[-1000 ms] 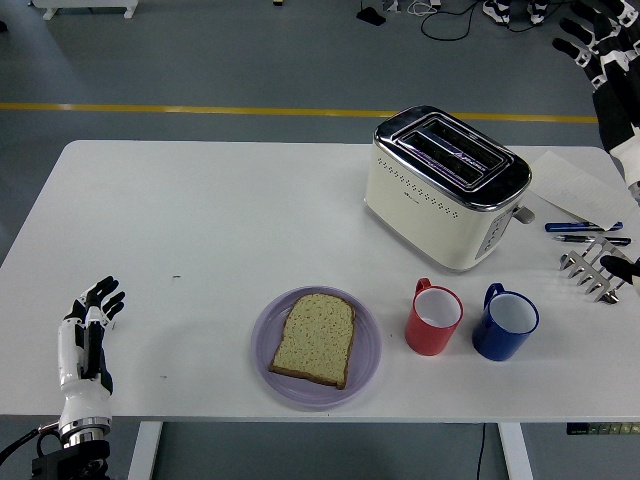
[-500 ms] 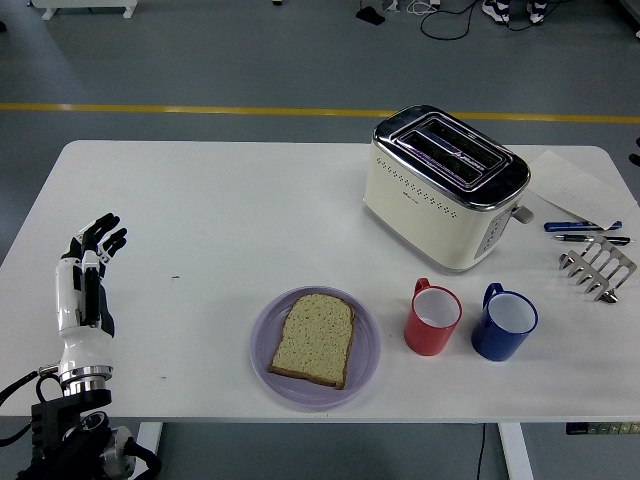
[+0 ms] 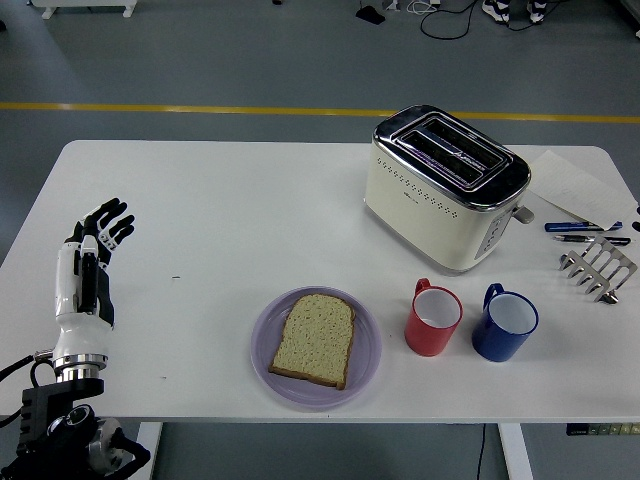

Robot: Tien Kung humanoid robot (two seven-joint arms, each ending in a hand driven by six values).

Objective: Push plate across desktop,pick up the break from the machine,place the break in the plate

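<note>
The slice of brown bread (image 3: 313, 340) lies on the round lilac plate (image 3: 366, 345); the left hand (image 3: 95, 250), fingers spread and empty near the tabletop's (image 3: 230, 210) left edge, could nudge the plate off.

Grey floor (image 3: 200, 60) with a yellow line (image 3: 180, 108) beyond the white table (image 3: 200, 200).

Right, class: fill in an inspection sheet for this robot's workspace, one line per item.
Surface: white rectangular table, a few small dark specks.
Job's things: slice of brown bread lying flat on round lilac plate; cream and chrome two-slot toaster, slots look empty.
Clutter: red mug, blue mug, metal toast rack, pens, paper sheet.
Hands: left hand open, holding nothing; right hand nothing seen.
Cables: black cable on floor.
Surroundings: grey floor, yellow line.
</note>
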